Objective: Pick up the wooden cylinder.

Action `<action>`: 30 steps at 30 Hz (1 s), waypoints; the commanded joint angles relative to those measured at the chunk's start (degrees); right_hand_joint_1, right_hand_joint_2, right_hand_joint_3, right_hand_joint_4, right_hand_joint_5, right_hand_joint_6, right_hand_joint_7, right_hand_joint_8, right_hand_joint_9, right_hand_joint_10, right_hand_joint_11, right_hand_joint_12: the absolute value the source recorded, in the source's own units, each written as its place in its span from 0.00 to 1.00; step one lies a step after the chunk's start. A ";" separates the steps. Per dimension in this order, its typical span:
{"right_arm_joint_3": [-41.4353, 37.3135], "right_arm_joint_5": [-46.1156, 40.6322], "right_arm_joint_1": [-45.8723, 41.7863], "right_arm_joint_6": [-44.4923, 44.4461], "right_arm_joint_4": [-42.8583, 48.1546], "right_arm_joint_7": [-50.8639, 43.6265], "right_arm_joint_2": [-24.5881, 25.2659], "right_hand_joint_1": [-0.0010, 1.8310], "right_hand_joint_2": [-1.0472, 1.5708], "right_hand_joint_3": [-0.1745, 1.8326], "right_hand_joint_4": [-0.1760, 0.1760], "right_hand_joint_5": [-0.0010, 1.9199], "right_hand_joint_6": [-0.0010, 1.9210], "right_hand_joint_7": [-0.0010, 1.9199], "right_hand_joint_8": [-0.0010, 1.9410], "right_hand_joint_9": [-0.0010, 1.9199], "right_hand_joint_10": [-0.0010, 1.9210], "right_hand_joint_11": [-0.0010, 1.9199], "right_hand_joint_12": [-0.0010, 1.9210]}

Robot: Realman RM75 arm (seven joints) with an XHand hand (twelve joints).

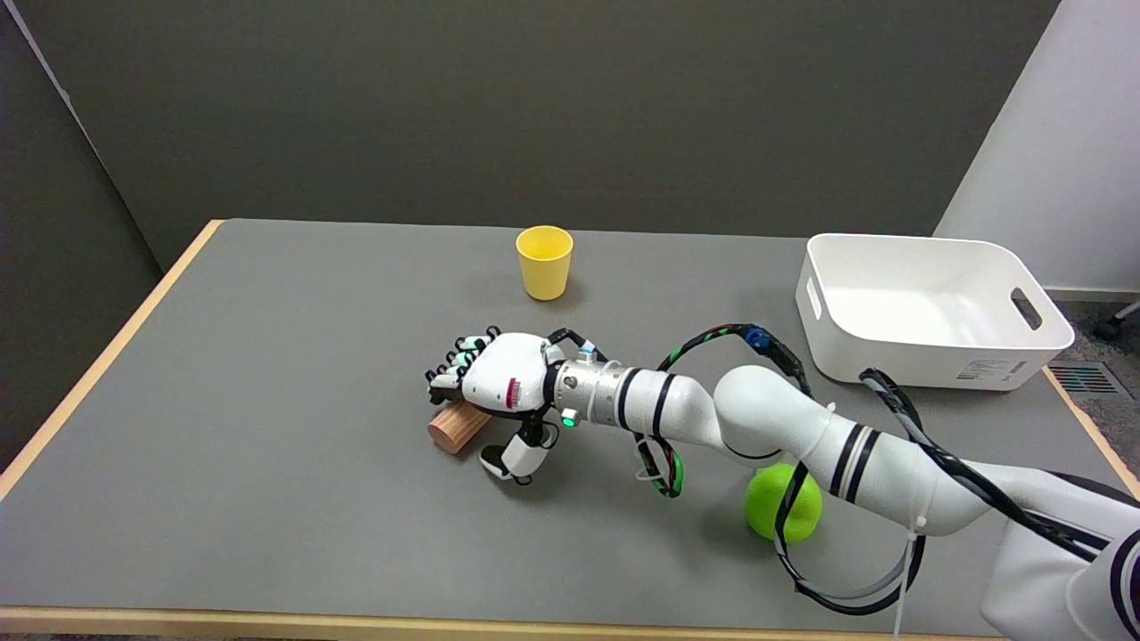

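The wooden cylinder [458, 428] lies on its side on the grey table [267, 374], its round end face turned toward the near left. My right hand [499, 381] hovers directly over its far end and hides that part. The fingers [456, 361] curl down on the far side, while the thumb [515, 458] hangs on the near right side, a small gap away from the wood. The cylinder rests on the table and nothing grips it.
A yellow cup [544, 261] stands upright behind the hand. A green ball [783, 504] lies under my forearm at the near right. A white bin [926, 307] sits at the far right. The table's wooden edge [107, 356] runs along the left.
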State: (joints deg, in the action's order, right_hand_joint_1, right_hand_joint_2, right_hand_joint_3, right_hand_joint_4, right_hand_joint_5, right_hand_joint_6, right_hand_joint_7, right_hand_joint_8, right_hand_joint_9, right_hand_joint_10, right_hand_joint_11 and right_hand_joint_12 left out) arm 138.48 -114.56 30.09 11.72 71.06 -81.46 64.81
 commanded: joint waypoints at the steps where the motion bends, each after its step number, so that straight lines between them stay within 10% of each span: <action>1: 0.68 -0.04 1.01 1.58 -2.76 0.89 2.18 0.47 0.64 0.58 0.21 0.16 0.30 0.24 0.26 0.17 0.40 0.09 0.64; 20: 0.83 -0.04 3.80 4.98 -4.97 0.49 2.74 0.52 0.66 0.58 0.27 0.18 0.33 0.25 0.27 0.18 0.41 0.10 0.63; 30: 0.83 -0.04 5.07 4.74 -4.57 0.49 2.74 0.53 0.71 0.55 0.35 0.19 0.50 0.30 0.34 0.21 0.45 0.13 0.66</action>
State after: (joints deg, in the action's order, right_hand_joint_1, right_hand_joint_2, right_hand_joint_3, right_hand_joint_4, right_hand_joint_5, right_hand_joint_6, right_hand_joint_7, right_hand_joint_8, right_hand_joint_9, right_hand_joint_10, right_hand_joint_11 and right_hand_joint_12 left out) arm 139.22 -114.59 33.18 15.81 66.80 -80.97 67.22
